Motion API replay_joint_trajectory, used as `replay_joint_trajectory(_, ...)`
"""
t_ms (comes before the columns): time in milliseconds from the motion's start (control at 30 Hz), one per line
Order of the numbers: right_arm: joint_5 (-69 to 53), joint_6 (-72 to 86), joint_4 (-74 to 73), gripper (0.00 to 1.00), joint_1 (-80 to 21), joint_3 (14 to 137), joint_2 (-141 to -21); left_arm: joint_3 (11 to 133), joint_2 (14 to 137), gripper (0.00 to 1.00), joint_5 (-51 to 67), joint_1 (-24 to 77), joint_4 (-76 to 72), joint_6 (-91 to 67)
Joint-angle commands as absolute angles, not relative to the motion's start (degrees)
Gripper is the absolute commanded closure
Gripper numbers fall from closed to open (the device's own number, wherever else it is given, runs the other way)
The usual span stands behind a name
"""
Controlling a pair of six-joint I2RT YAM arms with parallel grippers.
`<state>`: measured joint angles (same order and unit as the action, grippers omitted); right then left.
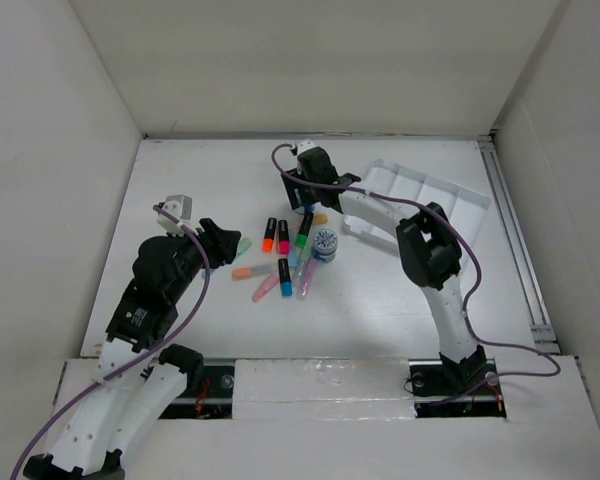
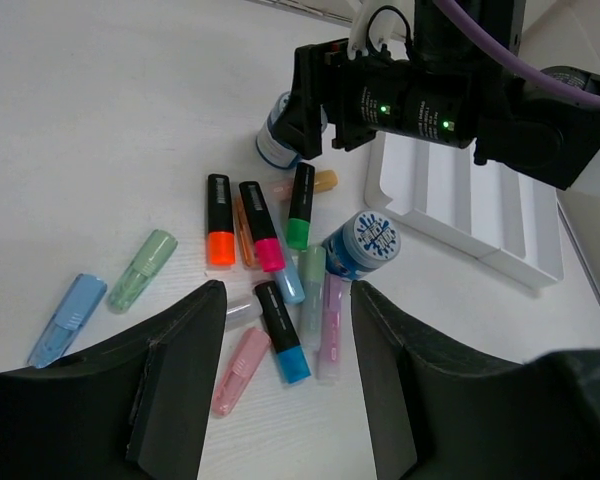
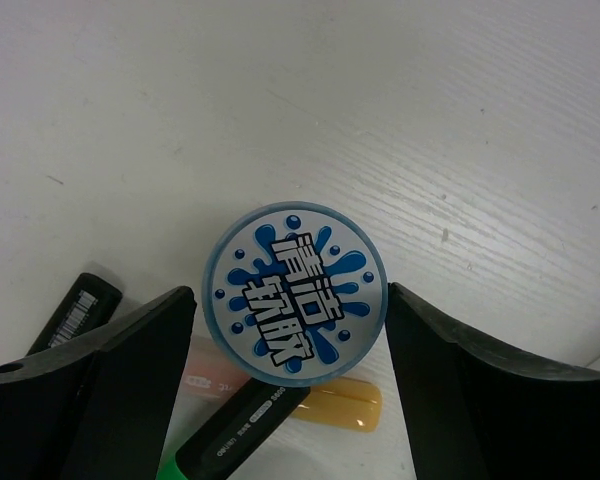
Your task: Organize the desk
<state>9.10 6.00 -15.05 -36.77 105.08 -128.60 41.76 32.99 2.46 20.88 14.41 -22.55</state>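
A heap of highlighters (image 1: 283,258) lies mid-desk (image 1: 195,180). My left gripper (image 2: 287,300) is open and empty, held high to the left of the heap. Beyond its jaws lie a black one with a blue cap (image 2: 282,330) and pastel pink (image 2: 239,370) and lilac (image 2: 330,325) ones. My right gripper (image 3: 290,292) is open, its fingers (image 3: 140,370) straddling a round jar with a blue splash lid (image 3: 293,293), a thin gap on each side. A second blue jar (image 1: 324,243) stands beside the heap.
A white compartmented tray (image 1: 425,195) sits at the back right, just behind the right arm. Pastel blue (image 2: 68,318) and pastel green (image 2: 142,268) highlighters lie apart to the left. White walls enclose the desk; a metal rail (image 1: 515,240) runs along its right edge.
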Motion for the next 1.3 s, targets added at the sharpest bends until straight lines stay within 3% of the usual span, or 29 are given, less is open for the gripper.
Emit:
replay_joint_trajectory(0, 10.54, 5.54, -15.46, 0.2, -37.0, 108.01, -129.11, 41.84, 32.96, 0.52, 2.99, 20.74, 12.48, -22.32)
replay_joint_trajectory(133, 11.16, 5.62, -15.65, 0.38, -37.0, 110.21, -130.08, 41.75, 32.96, 0.52, 3.08, 20.74, 12.39, -22.32)
replay_joint_trajectory(267, 11.87, 7.73, -11.26, 0.44, -36.39, 108.64, -122.65, 41.75, 33.05, 0.53, 3.51, 20.74, 12.22, -22.32)
replay_joint_trajectory(467, 13.7, 11.16, -4.57, 0.45, -31.65, 96.08, -104.79, 41.84, 32.61, 0.53, 3.78, 20.74, 12.22, -22.24)
replay_joint_trajectory(600, 22.38, 13.17, -5.27, 0.45, -24.98, 84.4, -94.15, 41.84, 32.08, 0.54, 3.6, 21.35, 12.22, -22.24)
replay_joint_trajectory(867, 26.45, 21.53, -6.33, 0.46, -3.55, 60.94, -76.76, 42.01, 32.25, 0.54, 2.55, 22.59, 12.57, -22.24)
replay_joint_trajectory(1100, 17.33, 21.27, -2.47, 0.47, 9.21, 54.49, -75.66, 42.1, 32.26, 0.54, 2.11, 23.82, 12.92, -22.32)
replay_joint_trajectory(1267, 16.69, 20.3, -3.77, 0.47, 10.02, 58.62, -83.65, 42.01, 32.08, 0.54, 1.85, 23.82, 12.92, -22.41)
